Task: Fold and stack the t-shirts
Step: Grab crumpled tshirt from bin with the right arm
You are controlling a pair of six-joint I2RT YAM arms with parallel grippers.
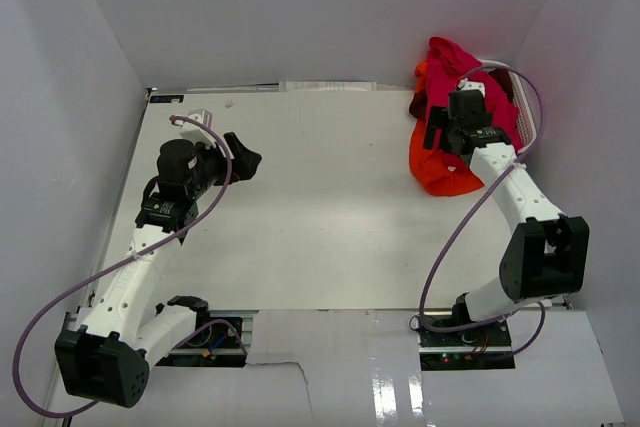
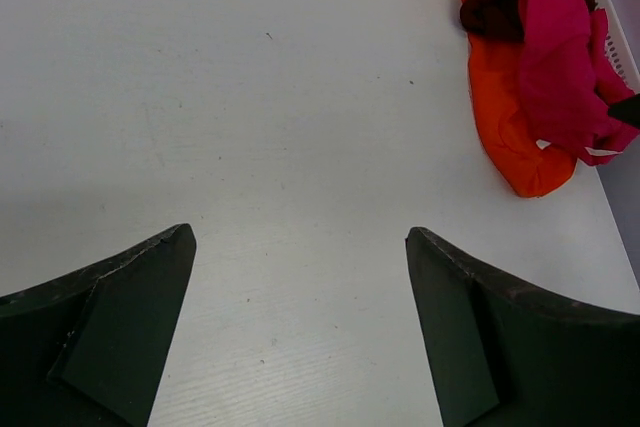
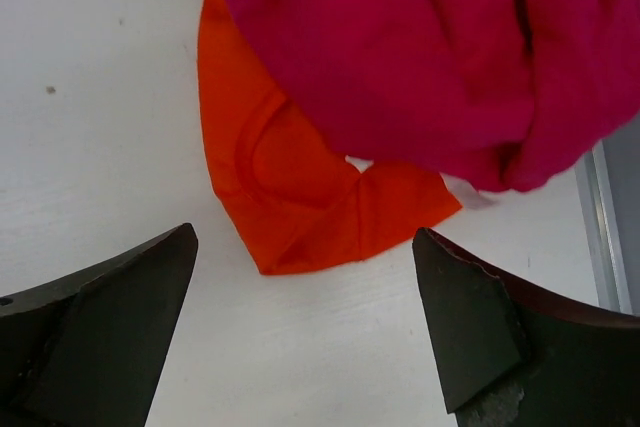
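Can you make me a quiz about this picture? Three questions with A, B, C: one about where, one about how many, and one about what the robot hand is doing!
1. Where on the table is the pile of t-shirts?
A. the middle
B. the far right corner
C. the near left corner

2. How many cloth colours show in the pile?
A. one
B. three
C. five

3. The right gripper is:
A. open and empty
B. shut on a shirt
C. out of sight

Answers:
1 B, the top view shows it heaped there.
2 B, orange, crimson and dark maroon show in the left wrist view.
3 A, its fingers stand wide apart, gripping nothing.
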